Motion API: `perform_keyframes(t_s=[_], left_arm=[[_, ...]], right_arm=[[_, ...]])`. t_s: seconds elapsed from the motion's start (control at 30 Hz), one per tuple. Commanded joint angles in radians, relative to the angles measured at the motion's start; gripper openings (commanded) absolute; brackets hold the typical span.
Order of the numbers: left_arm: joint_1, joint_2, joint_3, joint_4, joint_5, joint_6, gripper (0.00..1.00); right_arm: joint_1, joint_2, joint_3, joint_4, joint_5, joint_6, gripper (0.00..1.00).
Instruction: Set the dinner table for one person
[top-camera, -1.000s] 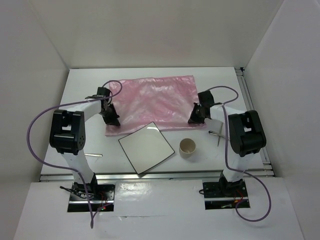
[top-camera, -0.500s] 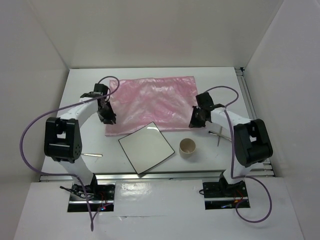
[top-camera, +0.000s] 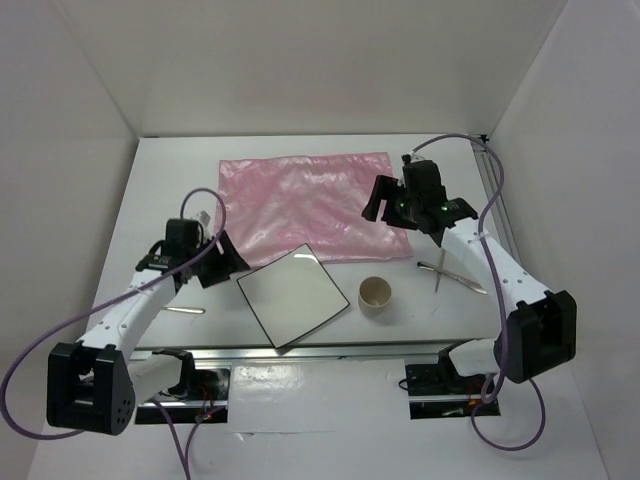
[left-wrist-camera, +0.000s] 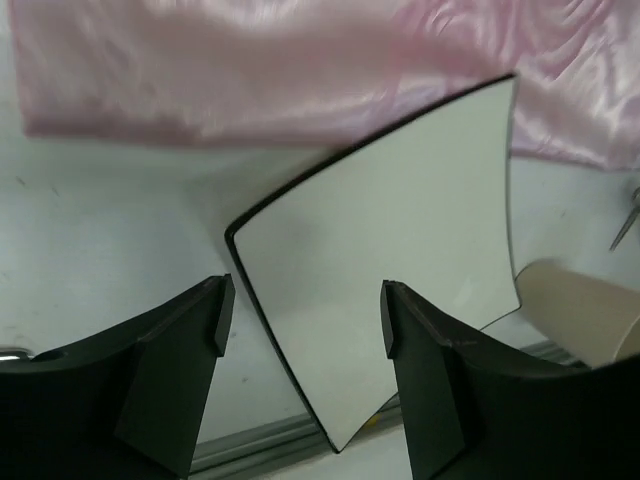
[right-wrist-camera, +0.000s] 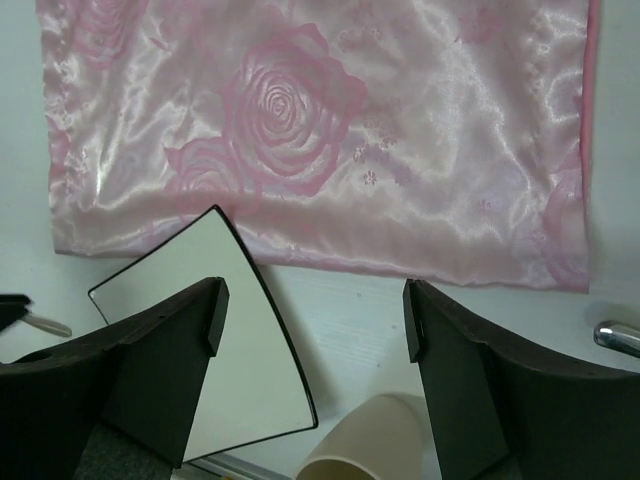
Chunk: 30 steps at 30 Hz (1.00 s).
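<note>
The left gripper (left-wrist-camera: 305, 310) hangs with jaws apart and empty over the white tabletop (left-wrist-camera: 110, 240). The square plate (left-wrist-camera: 400, 250) lies just ahead of it, with the pink cloth (left-wrist-camera: 250, 70) beyond. The right gripper (right-wrist-camera: 312, 305), likewise spread and empty, hovers above the cloth's near edge. A paper cup (right-wrist-camera: 365, 440) sits just behind it and metal cutlery (right-wrist-camera: 618, 338) lies to its right.

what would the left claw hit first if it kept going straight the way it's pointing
Probably the square plate, straight ahead of the open left claw; the claw sits above the tabletop, though how high is unclear.
</note>
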Motion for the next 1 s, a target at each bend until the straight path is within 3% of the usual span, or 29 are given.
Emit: perform_keyframes(t_s=[0.0,0.3,0.53,0.97], left_arm=[[-0.009,-0.061,-0.179,0.250,0.183,-0.124,0.78],[-0.009,-0.070,-0.327,0.361,0.126,-0.154,0.84],[-0.009,0.003,-0.500,0.681,0.187,-0.183,0.75],[-0.009,0.177,-0.580,0.955,0.209,-0.181,0.68]], right_arm=[[0.011,-0.043,-0.024,-0.070,0.026,-0.022,0.84],[0.011,-0.066,-0.075,-0.114,0.051,-0.042,0.90],[0.011,-0.066,-0.066,-0.114,0.051,-0.042,0.92],[0.011,-0.095,-0.087,-0.124,0.063,-0.033,0.93]])
